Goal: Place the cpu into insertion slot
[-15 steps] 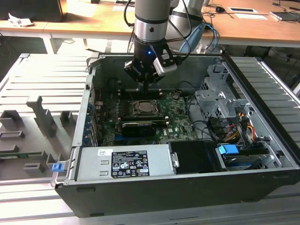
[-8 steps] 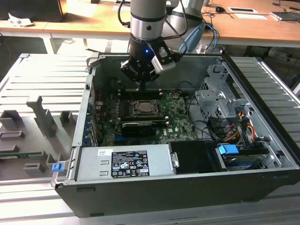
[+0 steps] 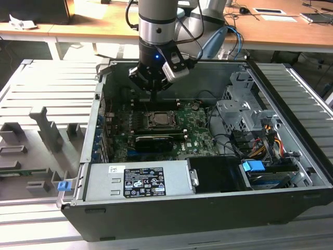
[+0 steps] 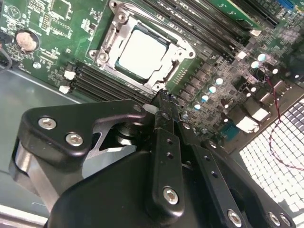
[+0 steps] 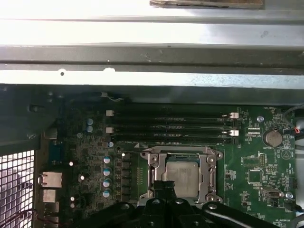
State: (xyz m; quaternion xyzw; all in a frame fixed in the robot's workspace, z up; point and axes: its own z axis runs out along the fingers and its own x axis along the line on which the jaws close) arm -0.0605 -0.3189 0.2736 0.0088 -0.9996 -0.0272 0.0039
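Gripper (image 4: 164,97) points straight down over your computer case (image 3: 291,156), fingers pressed together, empty, just above the cpu (image 4: 141,51) seated in the insertion slot (image 4: 108,45).

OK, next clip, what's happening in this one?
A single robot arm is reaching into an open computer case, working on putting a cpu into its socket. The cpu already lies inside the insertion slot on the green motherboard, framed by the silvery metal bracket. The gripper hangs just above the board beside the slot, next to the black memory slots, and it holds nothing.
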